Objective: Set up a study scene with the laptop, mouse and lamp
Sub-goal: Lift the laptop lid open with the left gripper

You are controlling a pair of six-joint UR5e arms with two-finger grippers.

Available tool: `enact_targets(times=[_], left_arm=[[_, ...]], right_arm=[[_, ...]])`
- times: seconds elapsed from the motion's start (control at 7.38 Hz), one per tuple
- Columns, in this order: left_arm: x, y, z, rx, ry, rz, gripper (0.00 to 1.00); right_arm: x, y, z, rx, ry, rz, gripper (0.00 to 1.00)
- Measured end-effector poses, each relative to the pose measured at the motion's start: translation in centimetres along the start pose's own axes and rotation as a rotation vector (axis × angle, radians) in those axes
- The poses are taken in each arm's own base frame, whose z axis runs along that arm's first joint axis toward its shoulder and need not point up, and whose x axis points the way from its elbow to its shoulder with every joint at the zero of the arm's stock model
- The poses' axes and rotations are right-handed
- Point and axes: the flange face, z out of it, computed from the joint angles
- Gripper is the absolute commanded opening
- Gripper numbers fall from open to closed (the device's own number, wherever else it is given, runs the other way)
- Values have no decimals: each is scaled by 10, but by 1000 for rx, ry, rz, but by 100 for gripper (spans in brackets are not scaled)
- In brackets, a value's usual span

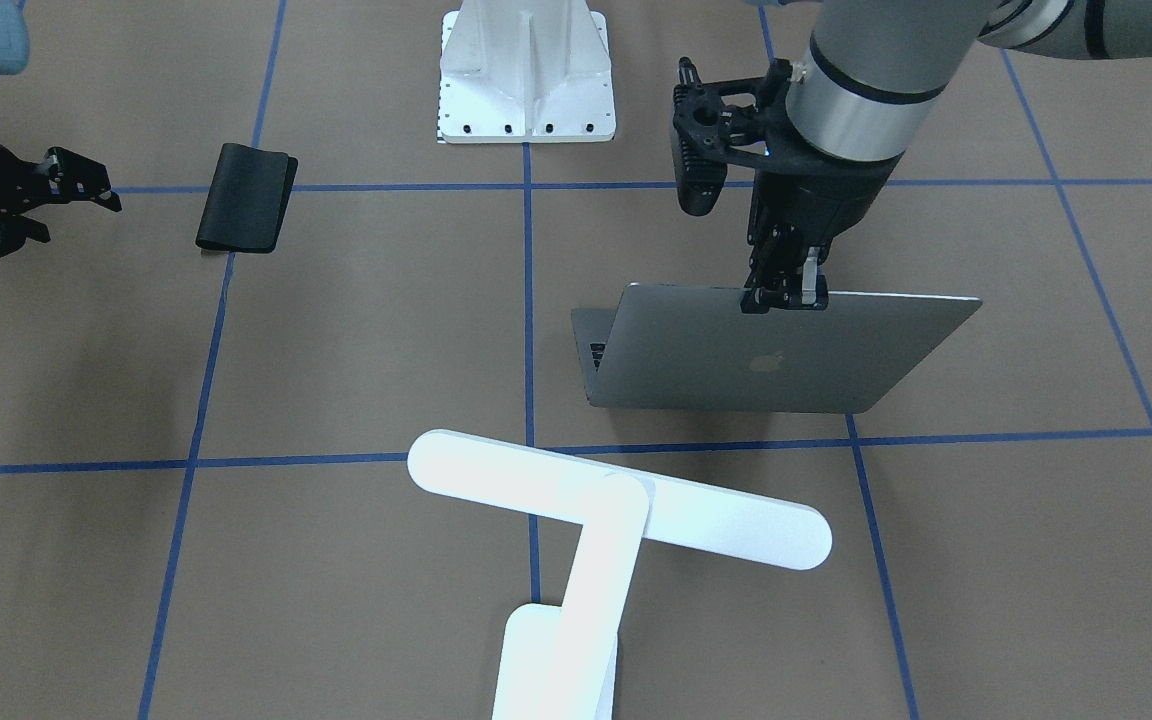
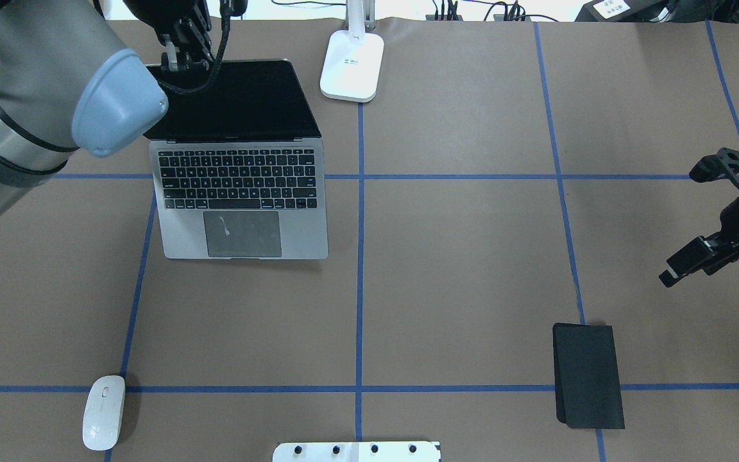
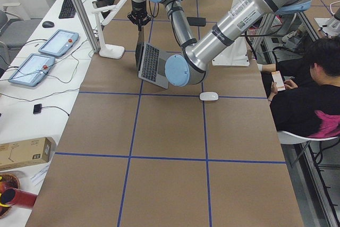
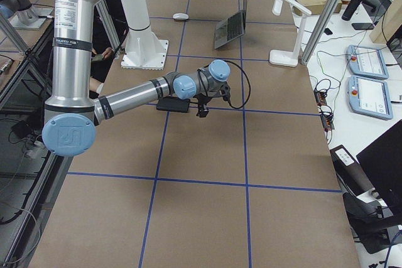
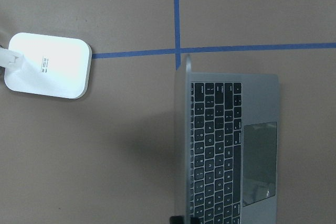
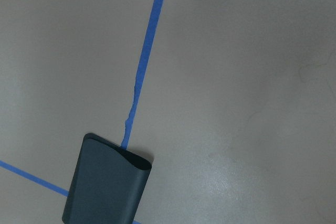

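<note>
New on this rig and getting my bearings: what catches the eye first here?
The left gripper stands out: it pinches the open laptop by its lid's top edge, on the robot's left half of the table. Next comes the big white lamp, standing at the far edge, its bar head stretching behind the laptop's lid.

Brown tabletop point(image 2: 459, 256) with a blue tape grid point(image 2: 360, 289). White desk point(image 3: 21, 115) along one side, with two tablets point(image 3: 58, 42) and a keyboard point(image 3: 67, 6). Cardboard box point(image 3: 24, 153) at its near end. Aluminium post point(image 3: 79, 9) at the tabletop edge. Person point(image 3: 305, 99) in black seated opposite on a white chair point(image 3: 297, 137). Even light, soft shadows.
</note>
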Motion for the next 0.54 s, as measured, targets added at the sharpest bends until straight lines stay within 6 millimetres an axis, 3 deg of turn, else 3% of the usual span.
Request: enact_targets(times=[0.27, 0.54], left_arm=[[-13, -2, 13, -5, -18, -4, 0], [-14, -10, 27, 6, -31, -7, 0]], right_arm=[[1, 0, 0, 0, -1, 1, 100], [3, 0, 1, -2, 0, 3, 100]])
